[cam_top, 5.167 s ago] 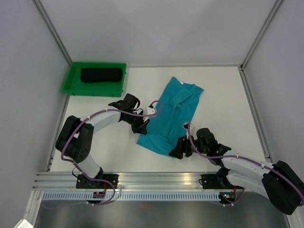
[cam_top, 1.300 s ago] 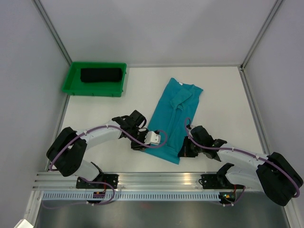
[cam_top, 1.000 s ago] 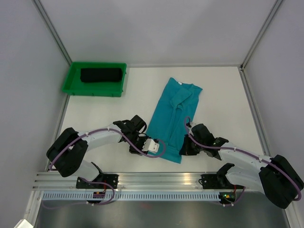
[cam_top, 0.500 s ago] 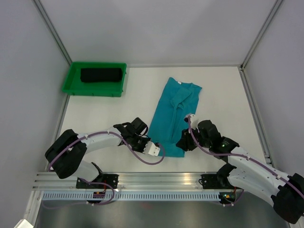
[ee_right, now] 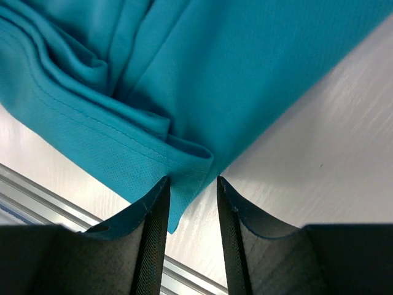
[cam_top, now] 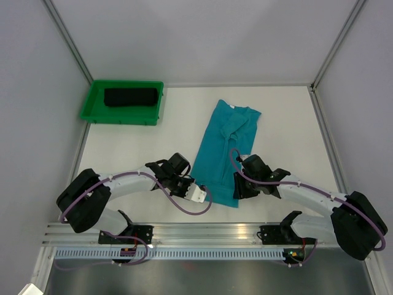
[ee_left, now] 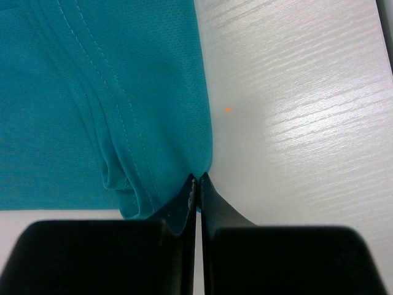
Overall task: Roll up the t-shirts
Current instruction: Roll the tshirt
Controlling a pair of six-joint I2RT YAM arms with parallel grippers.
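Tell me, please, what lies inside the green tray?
One black t-shirt, bundled into a compact shape, lies inside the green tray. The tray floor under it is covered, so anything beneath cannot be seen.

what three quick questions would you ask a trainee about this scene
1. True or false: the black t-shirt lies in the green tray.
2. Which is shut on a near corner of the teal t-shirt? A: left claw. B: right claw.
3. Fill in: the right claw's jaws stand ____ across the teal t-shirt's edge.

Key: 1 true; 2 A; 3 open.
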